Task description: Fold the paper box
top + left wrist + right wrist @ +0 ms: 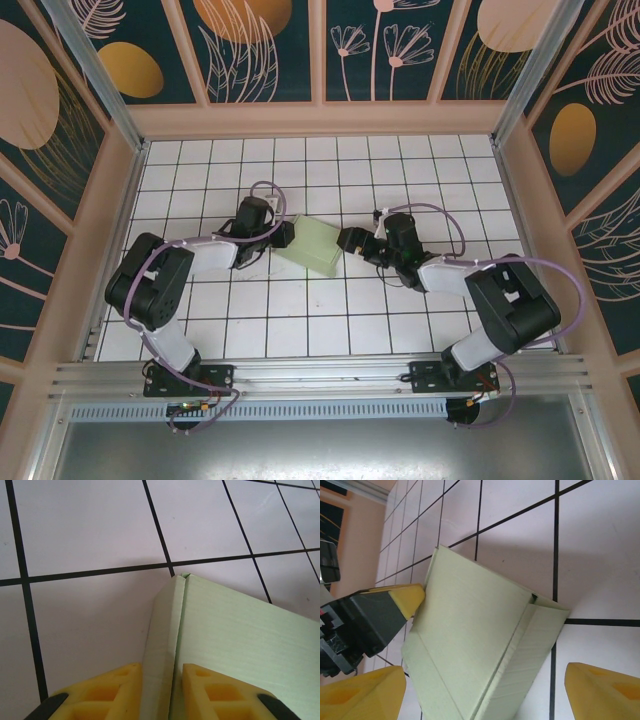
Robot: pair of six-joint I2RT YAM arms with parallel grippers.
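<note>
Top view: box [315,246] is lying mid-worktop [300,330], tilted, between left pincer [286,236] and right pincer [350,240], one at each end.

Left wrist: left pincer's fingers [100,697] are straddling the box's upright side wall, standing narrow. Whether they're actually gripping it, cannot tell.

Right wrist: right pincer [485,672] is gaping wide, holding nothing, with the box just ahead.

Progress: box is looking mostly formed, with its walls up. One end wall seems to be leaning loose and probably needs tucking and pressing.
</note>
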